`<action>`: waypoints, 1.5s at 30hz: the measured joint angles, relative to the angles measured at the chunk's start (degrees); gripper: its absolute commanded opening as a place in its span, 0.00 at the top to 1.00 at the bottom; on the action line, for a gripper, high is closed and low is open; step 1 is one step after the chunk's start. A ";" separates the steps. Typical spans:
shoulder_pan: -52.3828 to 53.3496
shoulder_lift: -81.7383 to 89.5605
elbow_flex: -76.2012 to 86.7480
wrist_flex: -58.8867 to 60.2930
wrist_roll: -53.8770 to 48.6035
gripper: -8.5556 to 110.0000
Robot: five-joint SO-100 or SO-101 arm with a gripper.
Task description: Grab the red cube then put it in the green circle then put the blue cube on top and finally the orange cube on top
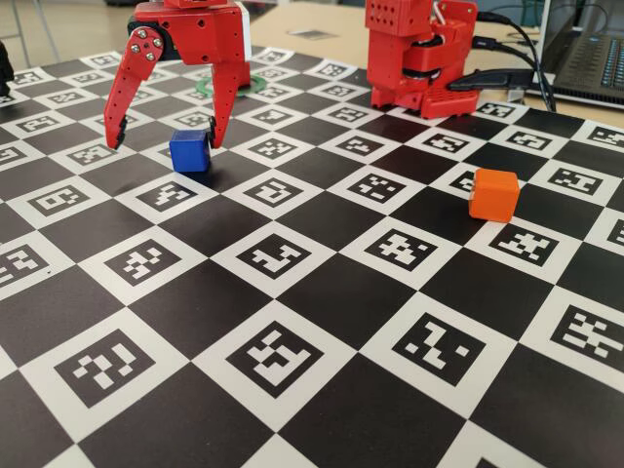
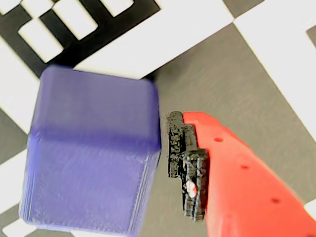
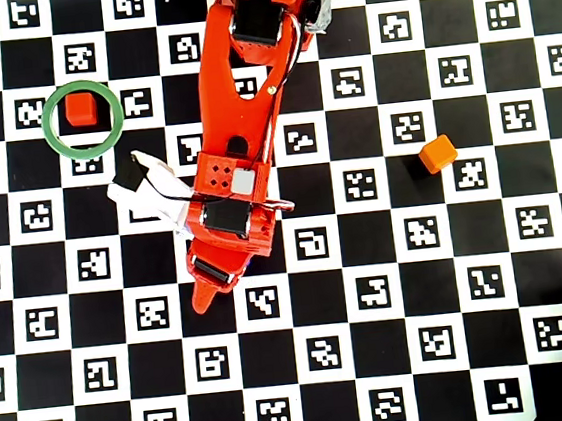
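The blue cube (image 1: pixel 190 149) sits on the checkered mat between the two fingers of my open red gripper (image 1: pixel 166 143), nearer the right finger in the fixed view. In the wrist view the blue cube (image 2: pixel 91 153) fills the left, and one red finger with a black pad (image 2: pixel 187 163) stands just right of it with a thin gap. The other finger is out of that view. The red cube (image 3: pixel 79 109) lies inside the green circle (image 3: pixel 84 151) at upper left of the overhead view. The orange cube (image 1: pixel 492 194) rests alone at the right and also shows in the overhead view (image 3: pixel 438 154).
The arm (image 3: pixel 242 124) hides the blue cube in the overhead view. The arm's red base (image 1: pixel 419 58) stands at the back with cables and a laptop (image 1: pixel 590 58) behind it. The green circle (image 1: pixel 261 87) shows partly behind the gripper.
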 measured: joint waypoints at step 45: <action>-1.14 -0.09 0.00 -1.05 5.89 0.87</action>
